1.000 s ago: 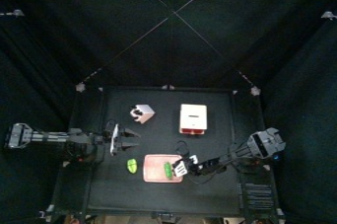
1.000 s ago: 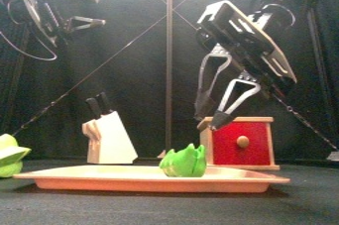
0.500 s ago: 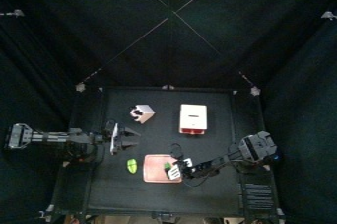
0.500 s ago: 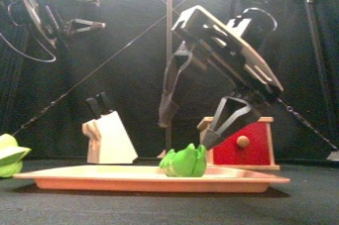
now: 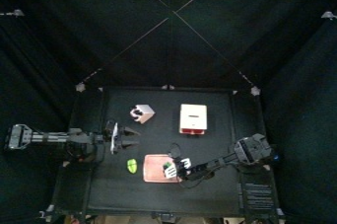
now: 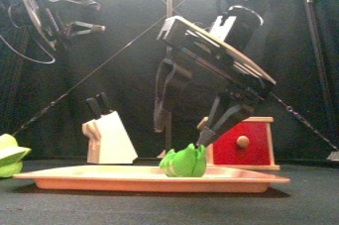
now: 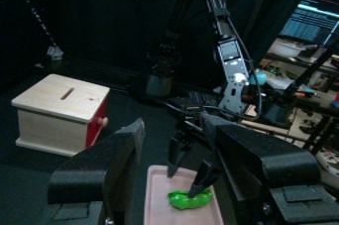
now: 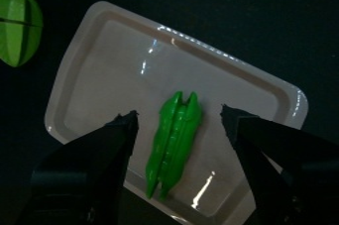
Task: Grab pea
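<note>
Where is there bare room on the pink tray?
Bare tray lies between the pea and the rim toward the yellow-green item. It is crowded at the pea, where the open right gripper straddles it.

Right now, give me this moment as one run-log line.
right tool: open, above pea | pea: lying in pink tray, not gripped | left tool: open, off the tray's side

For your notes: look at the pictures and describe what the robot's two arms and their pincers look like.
Both arms are black throughout. The right pincer has two long, flat black fingers on a blocky angular body, with looping dark cables above it. The left pincer is also black, with slim fingers and looping cables alongside.
</note>
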You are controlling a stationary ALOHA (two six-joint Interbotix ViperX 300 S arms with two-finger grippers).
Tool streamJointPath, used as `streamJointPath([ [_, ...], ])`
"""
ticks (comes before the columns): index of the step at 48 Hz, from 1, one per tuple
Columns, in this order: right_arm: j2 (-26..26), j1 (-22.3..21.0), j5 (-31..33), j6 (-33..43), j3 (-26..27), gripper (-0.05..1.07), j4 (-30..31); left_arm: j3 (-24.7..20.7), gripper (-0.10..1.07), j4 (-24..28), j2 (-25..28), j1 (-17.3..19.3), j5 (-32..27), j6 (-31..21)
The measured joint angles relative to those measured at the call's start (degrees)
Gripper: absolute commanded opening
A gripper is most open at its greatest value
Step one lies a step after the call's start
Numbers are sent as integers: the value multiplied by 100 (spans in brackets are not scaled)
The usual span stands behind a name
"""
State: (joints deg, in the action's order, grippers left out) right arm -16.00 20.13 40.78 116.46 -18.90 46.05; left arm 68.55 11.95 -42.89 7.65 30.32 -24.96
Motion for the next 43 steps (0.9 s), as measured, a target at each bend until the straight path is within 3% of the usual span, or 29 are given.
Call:
streamJointPath([
  [19,-527,-18,606,-1468,642,97,-1107,9,86,-9,9,9,9,-9],
  [43,-738,-26,677,-1837,879,93,-1239,18,86,-9,0,18,0,-9],
])
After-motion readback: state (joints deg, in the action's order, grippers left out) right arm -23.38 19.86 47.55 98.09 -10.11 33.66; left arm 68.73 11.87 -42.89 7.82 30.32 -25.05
